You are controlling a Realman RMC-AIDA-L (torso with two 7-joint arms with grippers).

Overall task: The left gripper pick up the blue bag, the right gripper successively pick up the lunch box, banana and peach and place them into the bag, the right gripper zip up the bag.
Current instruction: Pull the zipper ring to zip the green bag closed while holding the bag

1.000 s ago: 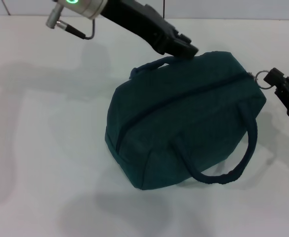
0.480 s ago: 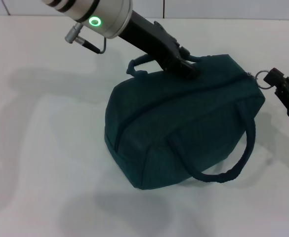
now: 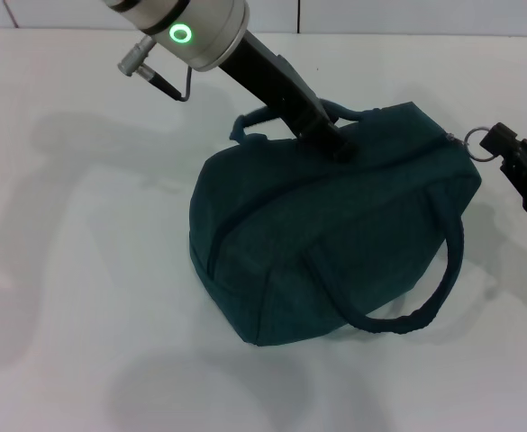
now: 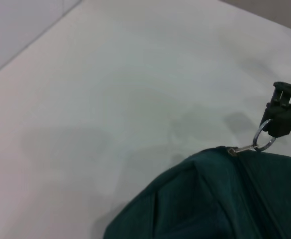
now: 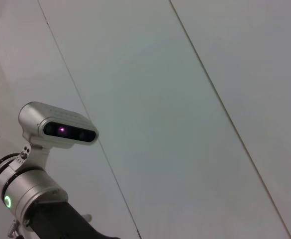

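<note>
The black two-finger left gripper [image 3: 338,144] is pressing its tip into the top of the dark teal-blue fabric bag [image 3: 326,243] lying on the white table [image 3: 83,270]; I cannot tell how its jaws stand. The black right gripper [image 3: 508,155] is pinching the bag's metal zipper ring [image 3: 479,141].
</note>
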